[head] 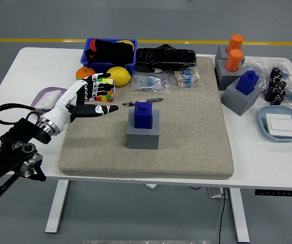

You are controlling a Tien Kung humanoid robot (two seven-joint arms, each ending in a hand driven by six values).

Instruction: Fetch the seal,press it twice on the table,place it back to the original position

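The white surface (13, 71) fills most of the head view, and a large beige mat (186, 137) lies across its middle. The left arm (13, 147) reaches in from the lower left, black at the joints, and ends in the white and black left hand (82, 99), which hovers over the mat's left edge with its fingers (108, 108) released and stretched out flat toward the right, grasping nothing. At the far edge sits a blue bin (92, 65) holding dark things, with a black bag (165, 57) just beside it on the right. On the right side of the surface stand three grey blocks: the two farther grey blocks carry one orange cylinder each, and the nearest grey block (240, 99) carries a blue stamp (247, 81). A pale blue tray (264, 122) with a white card lies near the right edge, and a cluster of small black bottles (277, 84) stands behind it. In the mat's middle a grey base (142, 134) holds the blue seal (143, 114), upright on top, a little to the right of the fingertips and apart from them. Near the hand lie a yellow lemon (119, 74), an orange (83, 71), a colourful cube (105, 90) and a pink plate (47, 94). Clear packets (151, 81) and a thin dark pen (143, 102) lie behind the seal.
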